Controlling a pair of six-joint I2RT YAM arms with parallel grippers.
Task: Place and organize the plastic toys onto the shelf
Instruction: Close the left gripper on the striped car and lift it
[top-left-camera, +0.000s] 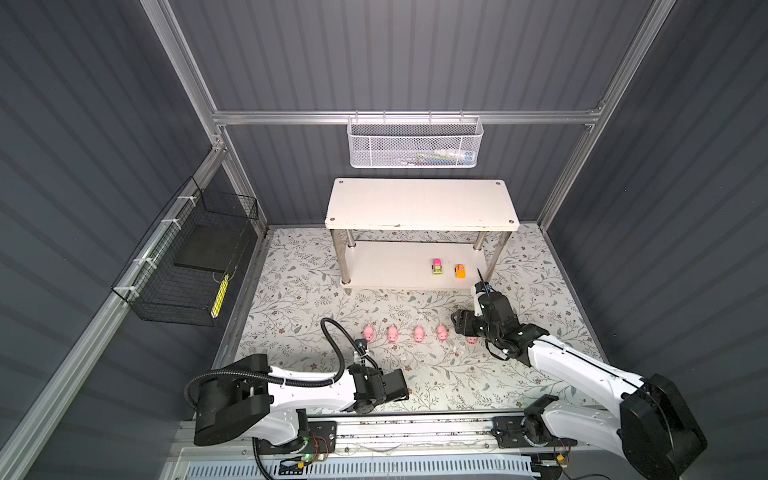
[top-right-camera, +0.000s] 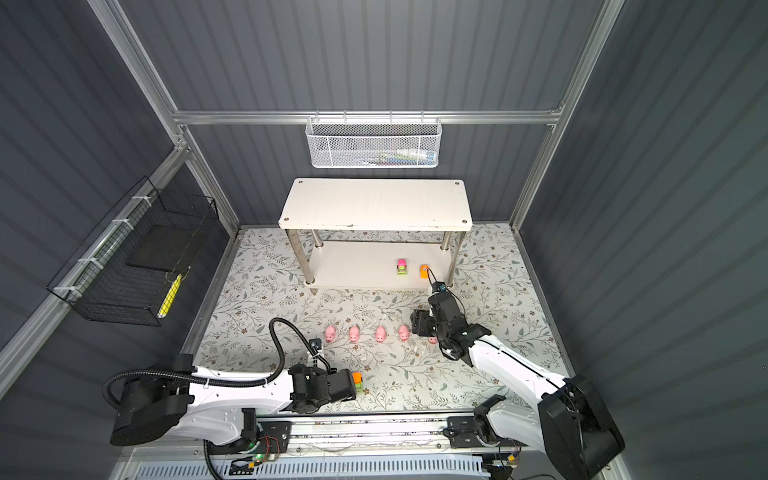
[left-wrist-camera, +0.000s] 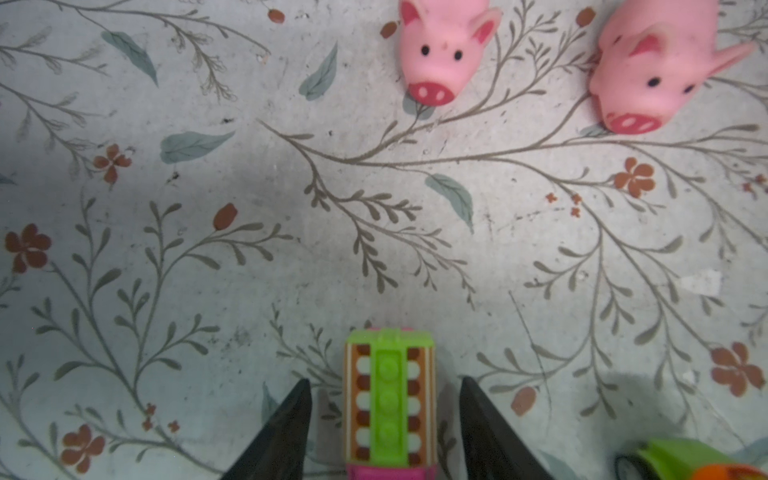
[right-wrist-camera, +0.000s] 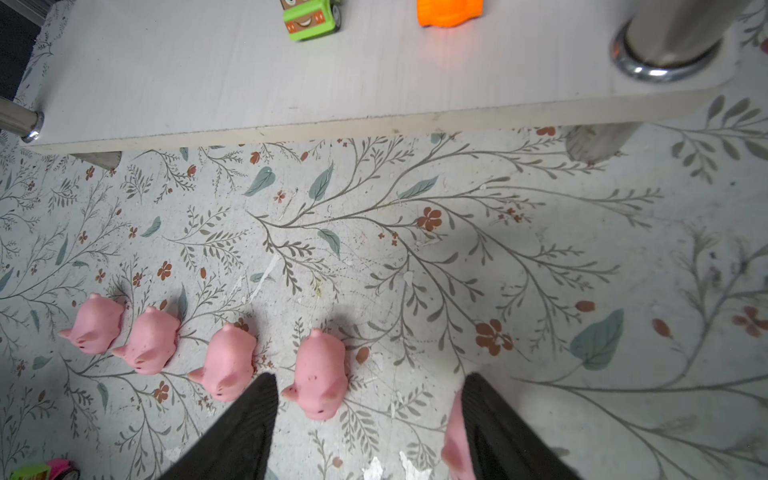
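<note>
A flat tabletop (top-left-camera: 291, 299) was seen, covered in a matte, scuffed print of grey twigs, teal leaves and rust flowers. It was enclosed by dark ribbed walls (top-left-camera: 83, 124) and a silver aluminium frame (top-left-camera: 291, 117). A white mesh basket (top-left-camera: 411, 143) was hung from the rear rail and a black wire basket (top-left-camera: 187, 266) from the left rail.

The shelf (top-left-camera: 419, 203) was stood at the back of the tabletop, two white rectangular boards with rounded corners joined by shiny round metal posts (top-left-camera: 348, 257). Toward the right end of the lower board (top-left-camera: 386, 266), a pink-topped vehicle (top-left-camera: 437, 267) and an orange vehicle (top-left-camera: 459, 271) were parked side by side, apart.

A broad band of open print was left between the shelf's front edge and a row of five smooth pink pigs (top-left-camera: 419, 334). The fifth pig (top-left-camera: 471, 340) was half hidden under the right arm.

The right gripper (right-wrist-camera: 370, 376) was held over that row with its ribbed dark fingers well apart and nothing gripped. The fifth pig was partly covered by one finger, and contact could not be told.

Near the tabletop's front edge, the left gripper (left-wrist-camera: 385, 379) was set astride a boxy green-roofed vehicle (left-wrist-camera: 390, 399). A narrow gap was seen at each tapered finger, so nothing was clasped. A green-and-orange vehicle (left-wrist-camera: 685, 465) was placed just beside it.
</note>
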